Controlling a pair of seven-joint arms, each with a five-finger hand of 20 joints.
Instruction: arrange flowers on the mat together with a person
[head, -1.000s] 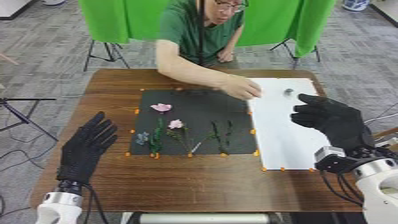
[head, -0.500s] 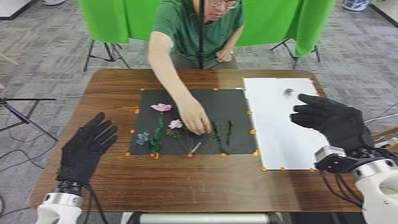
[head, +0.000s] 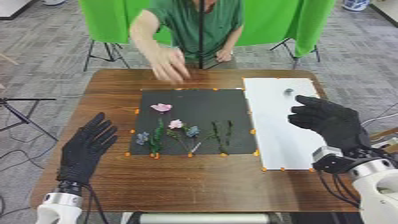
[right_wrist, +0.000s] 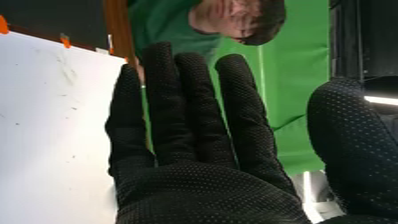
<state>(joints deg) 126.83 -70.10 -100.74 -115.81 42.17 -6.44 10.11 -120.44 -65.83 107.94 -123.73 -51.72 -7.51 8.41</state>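
On the black mat (head: 182, 99) lie a pink flower (head: 161, 107), a second pink flower (head: 176, 123) lower down, a blue flower (head: 192, 131) beside it and another blue flower (head: 142, 138) near the left edge. Green stems (head: 227, 135) lie on the mat's right part. A person's hand (head: 169, 65) hovers over the table's far edge, beyond the black mat. My left hand (head: 87, 145) is open over the table, left of the mat. My right hand (head: 327, 119) is beside the white mat's right edge; in the right wrist view the right hand (right_wrist: 200, 187) has straight fingers and holds nothing.
The white mat (head: 282, 130) adjoins the black one on its right, with a small grey-blue item (head: 288, 92) near its far end. Orange markers line both mats. The brown table (head: 178, 185) extends in front of them.
The person's hand has drawn back from the black mat to the table's far edge. A blue flower now shows beside the lower pink one. My right hand has not moved.
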